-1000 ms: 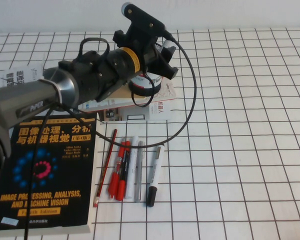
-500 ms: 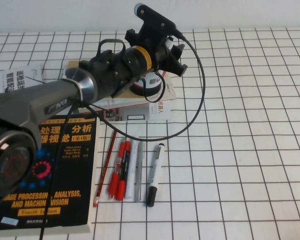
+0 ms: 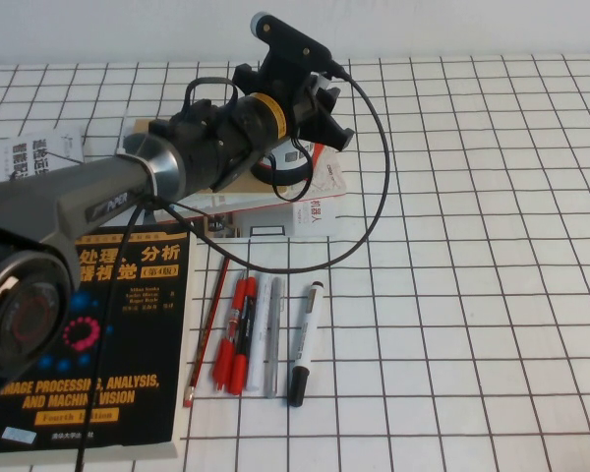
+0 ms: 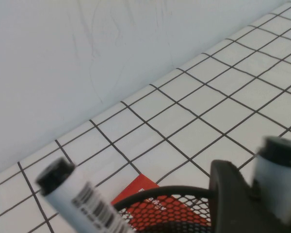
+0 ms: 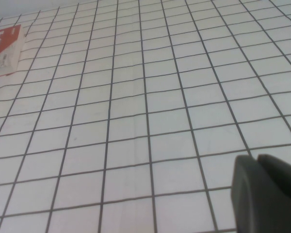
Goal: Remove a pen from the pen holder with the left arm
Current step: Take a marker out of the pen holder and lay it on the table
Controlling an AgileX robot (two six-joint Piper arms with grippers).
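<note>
Over pen holder [image 4: 155, 213], left gripper [image 3: 322, 113] shifted leftward

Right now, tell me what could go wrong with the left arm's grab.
1. The left gripper is over the holder, which stands on a booklet; a skewed pull may tip it.
2. Its cable loops low near the pencil and could drag it.
3. The pens in the holder lean apart, so a grab may slip.
The right gripper sits over the table, far off.
</note>
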